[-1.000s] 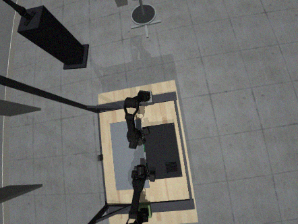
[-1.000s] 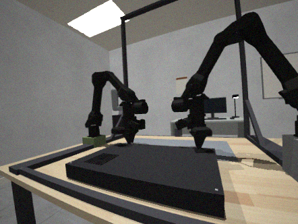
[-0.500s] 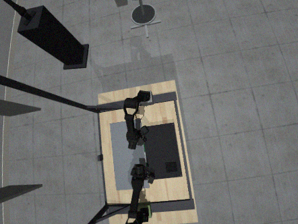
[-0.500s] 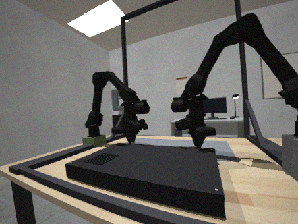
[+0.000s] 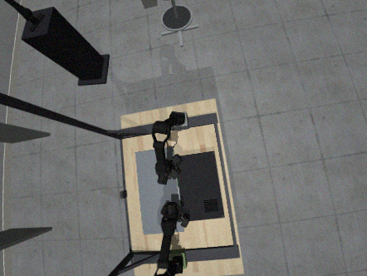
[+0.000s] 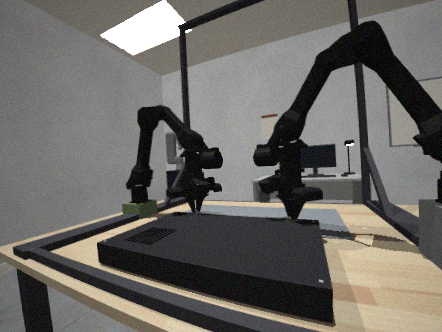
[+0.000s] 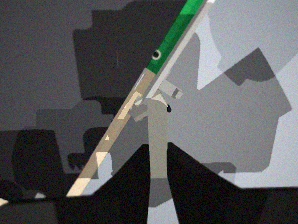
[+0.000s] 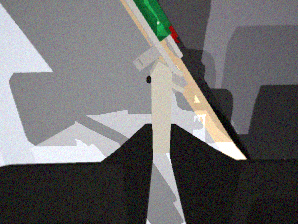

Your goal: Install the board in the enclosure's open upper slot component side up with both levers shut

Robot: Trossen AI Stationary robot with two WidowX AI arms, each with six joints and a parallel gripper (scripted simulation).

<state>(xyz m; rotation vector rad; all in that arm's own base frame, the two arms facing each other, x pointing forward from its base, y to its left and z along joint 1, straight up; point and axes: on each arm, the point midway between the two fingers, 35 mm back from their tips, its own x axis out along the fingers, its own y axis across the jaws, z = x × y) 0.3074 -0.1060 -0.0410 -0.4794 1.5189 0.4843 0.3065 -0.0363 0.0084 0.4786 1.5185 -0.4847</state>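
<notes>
We've got grey tiled floor (image 5: 286, 166) all round the bench, plain grey walls (image 6: 75, 125), bright ceiling panel (image 6: 145, 27), desk (image 6: 257, 187) with monitor (image 6: 318, 156) beyond the grippers.

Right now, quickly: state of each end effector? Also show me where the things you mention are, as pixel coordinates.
Left end effector (image 5: 177, 165) (image 6: 293, 216) (image 7: 158, 146): closed on a pale lever (image 7: 158, 130).
Right end effector (image 5: 184, 219) (image 6: 197, 211) (image 8: 161, 126): closed on the other pale lever (image 8: 161, 105).
</notes>
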